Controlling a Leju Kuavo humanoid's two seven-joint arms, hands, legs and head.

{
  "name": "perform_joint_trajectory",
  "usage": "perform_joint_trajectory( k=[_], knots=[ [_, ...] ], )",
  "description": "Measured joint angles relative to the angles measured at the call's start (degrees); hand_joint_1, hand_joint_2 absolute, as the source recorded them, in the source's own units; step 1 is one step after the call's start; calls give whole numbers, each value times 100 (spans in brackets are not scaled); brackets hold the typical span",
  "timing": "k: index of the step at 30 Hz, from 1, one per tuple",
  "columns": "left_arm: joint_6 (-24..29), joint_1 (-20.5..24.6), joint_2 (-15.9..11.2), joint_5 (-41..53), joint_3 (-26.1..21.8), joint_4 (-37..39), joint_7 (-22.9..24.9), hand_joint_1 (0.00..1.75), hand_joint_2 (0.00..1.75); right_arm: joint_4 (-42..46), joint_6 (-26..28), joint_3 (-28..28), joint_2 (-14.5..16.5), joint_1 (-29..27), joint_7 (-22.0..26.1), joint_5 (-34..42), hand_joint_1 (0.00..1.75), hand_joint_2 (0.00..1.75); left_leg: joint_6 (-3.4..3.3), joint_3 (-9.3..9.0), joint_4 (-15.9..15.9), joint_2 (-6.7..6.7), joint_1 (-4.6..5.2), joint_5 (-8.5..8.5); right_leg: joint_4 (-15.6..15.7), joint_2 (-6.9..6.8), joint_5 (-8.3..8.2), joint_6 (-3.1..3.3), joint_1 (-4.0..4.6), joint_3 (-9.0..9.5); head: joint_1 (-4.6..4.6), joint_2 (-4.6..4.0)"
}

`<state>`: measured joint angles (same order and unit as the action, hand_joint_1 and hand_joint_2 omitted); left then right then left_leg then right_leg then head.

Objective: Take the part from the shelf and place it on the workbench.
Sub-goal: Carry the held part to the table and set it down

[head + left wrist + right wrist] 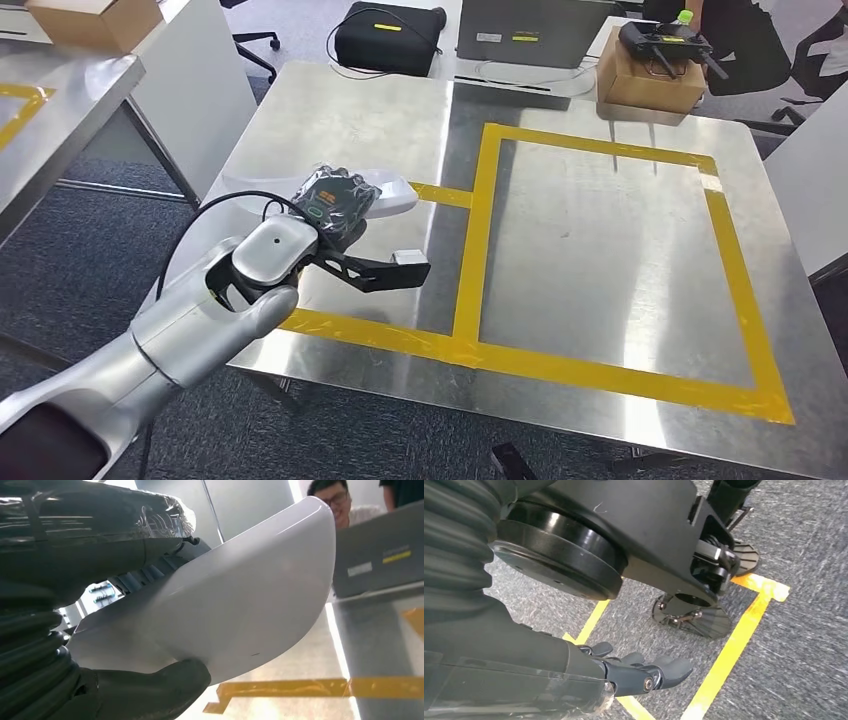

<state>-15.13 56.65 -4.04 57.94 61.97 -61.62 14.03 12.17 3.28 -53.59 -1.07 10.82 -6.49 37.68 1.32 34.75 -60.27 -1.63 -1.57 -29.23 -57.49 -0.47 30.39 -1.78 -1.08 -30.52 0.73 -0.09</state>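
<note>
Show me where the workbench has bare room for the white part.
The left robot hand holds the white part over the workbench. Biggest free patch: the bare steel inside the yellow tape rectangle, right of the hand. Also free: the steel between the hand and the far edge. Crowded: the far right corner, with a cardboard box.

Bright overhead light glares off the steel workbench [600, 240], while the close white part [240, 605] looks soft and blurred.
</note>
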Motion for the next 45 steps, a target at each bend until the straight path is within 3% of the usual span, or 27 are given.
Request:
perform_joint_trajectory(
  k=[6,15,37,45],
  knots=[
    [42,127,226,-40,157,1164,-138,175,175,-1,-9,-85,10,-31,-12,1,0,175,0,-3,2,64,1,-1,-1,24,-2,1,0,1,-2,0],
    [124,128,366,-93,297,2029,-167,175,175,-4,-9,-131,42,-79,-18,0,0,175,-14,-11,4,133,3,-10,-1,59,-4,-1,1,-1,-3,0],
    [141,149,505,-96,466,2661,-166,175,175,-15,-10,-184,46,-88,-23,-11,0,175,-14,-15,5,145,6,-10,-2,69,-6,-3,1,-1,-2,0],
    [231,354,535,-97,495,2761,-204,175,175,-17,-27,-271,45,-84,-59,-57,0,175,-14,-16,5,144,7,-10,-2,69,-7,-4,1,0,-3,0]
  ],
)
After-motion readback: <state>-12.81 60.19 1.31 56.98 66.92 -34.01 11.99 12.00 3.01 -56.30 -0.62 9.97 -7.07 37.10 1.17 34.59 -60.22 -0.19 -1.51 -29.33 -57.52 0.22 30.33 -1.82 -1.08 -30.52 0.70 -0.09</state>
